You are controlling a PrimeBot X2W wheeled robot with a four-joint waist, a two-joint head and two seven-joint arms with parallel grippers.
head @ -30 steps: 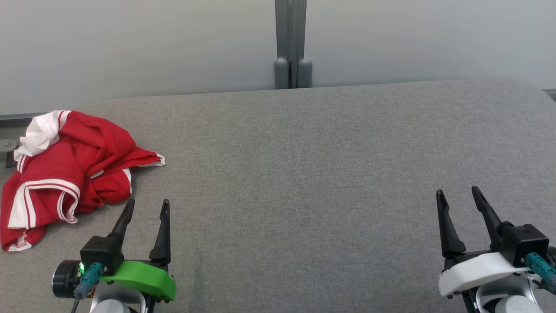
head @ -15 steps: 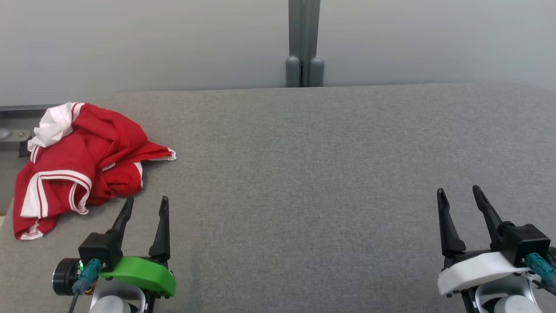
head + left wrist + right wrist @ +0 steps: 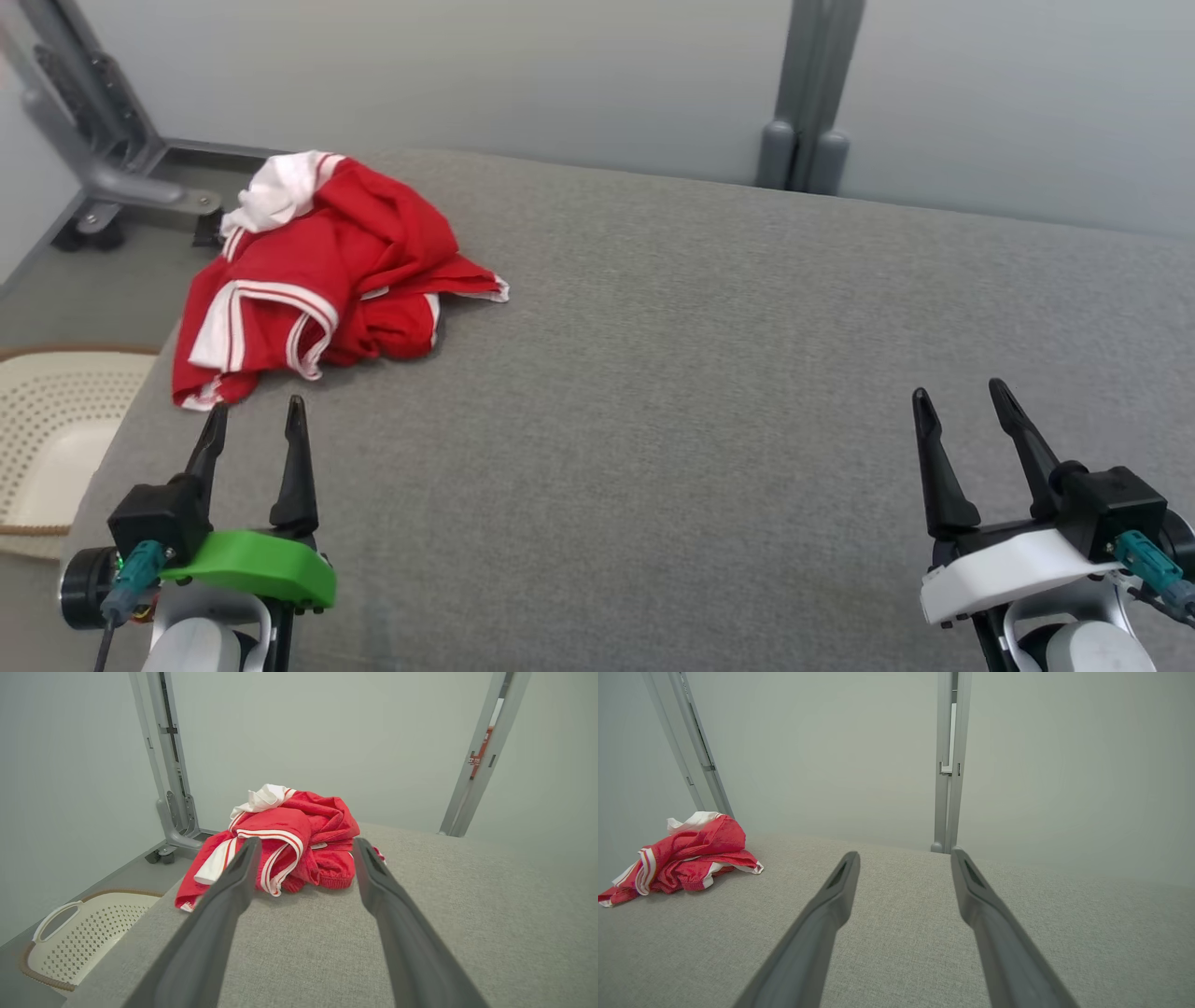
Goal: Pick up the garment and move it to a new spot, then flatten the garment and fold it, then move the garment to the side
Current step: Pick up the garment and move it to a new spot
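The left gripper (image 3: 257, 408) has two long, tapering black fingers (image 3: 295, 467) on a bright green cover (image 3: 252, 571), beside a black block (image 3: 154, 521) and a teal plug (image 3: 138, 567) trailing a thin dark cable. The right gripper (image 3: 961, 392) has the same build, but with a white cover (image 3: 1008, 574) and its own block (image 3: 1111, 509) and plug (image 3: 1146, 560). Both are mounted on pale grey, rounded forearms (image 3: 196, 646).

Grey fabric-covered table (image 3: 709, 355), crumpled red-and-white garment (image 3: 327, 271) heaped on its far left corner, reaching the left edge
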